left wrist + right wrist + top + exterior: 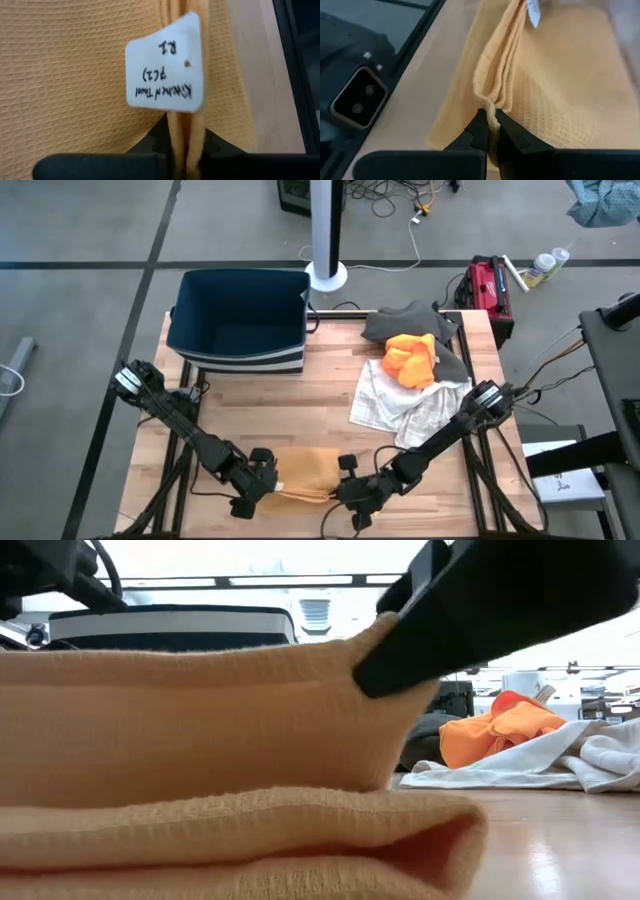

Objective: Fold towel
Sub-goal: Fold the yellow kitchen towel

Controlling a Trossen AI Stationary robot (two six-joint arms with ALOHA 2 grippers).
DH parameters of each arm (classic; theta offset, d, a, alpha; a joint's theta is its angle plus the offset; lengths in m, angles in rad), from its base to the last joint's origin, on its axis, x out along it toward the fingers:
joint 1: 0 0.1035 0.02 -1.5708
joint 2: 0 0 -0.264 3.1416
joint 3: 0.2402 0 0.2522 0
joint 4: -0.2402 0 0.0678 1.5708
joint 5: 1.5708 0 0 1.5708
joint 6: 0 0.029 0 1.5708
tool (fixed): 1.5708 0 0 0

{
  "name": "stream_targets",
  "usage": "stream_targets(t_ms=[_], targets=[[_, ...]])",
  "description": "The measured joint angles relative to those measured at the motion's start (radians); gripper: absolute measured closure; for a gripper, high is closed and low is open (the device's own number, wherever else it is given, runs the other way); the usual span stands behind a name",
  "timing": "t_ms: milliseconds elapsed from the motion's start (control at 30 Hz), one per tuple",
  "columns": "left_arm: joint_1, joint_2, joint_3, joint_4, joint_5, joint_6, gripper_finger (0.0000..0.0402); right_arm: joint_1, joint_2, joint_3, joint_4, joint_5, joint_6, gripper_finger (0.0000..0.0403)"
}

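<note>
Wood table: left gripper and right gripper both pinch towel edge mid-fold; next, carry it across and release.

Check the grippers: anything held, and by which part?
Both hold the tan towel by its doubled near edge: left gripper pinches the edge beside the white tag, right gripper pinches the bunched edge at the other end.

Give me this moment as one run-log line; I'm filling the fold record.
stage: mid-fold | left gripper: shut on tan towel edge | right gripper: shut on tan towel edge | spare cloths: untouched
</note>
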Motion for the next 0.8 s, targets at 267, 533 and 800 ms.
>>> stream_targets(t_ms=[267, 533, 800], targets=[[-0.002, -0.006, 0.000, 0.021, 0.006, -0.004, 0.0365, 0.000, 0.043, -0.002, 0.017, -0.075, 0.133, 0.0373], [-0.003, -0.025, 0.000, -0.022, 0.022, -0.044, 0.0307, 0.000, 0.039, -0.002, 0.136, -0.134, 0.181, 0.0314], [-0.018, -0.143, 0.051, -0.244, 0.055, -0.118, 0.0255, 0.000, -0.027, 0.010, 0.126, -0.161, 0.155, 0.0237]])
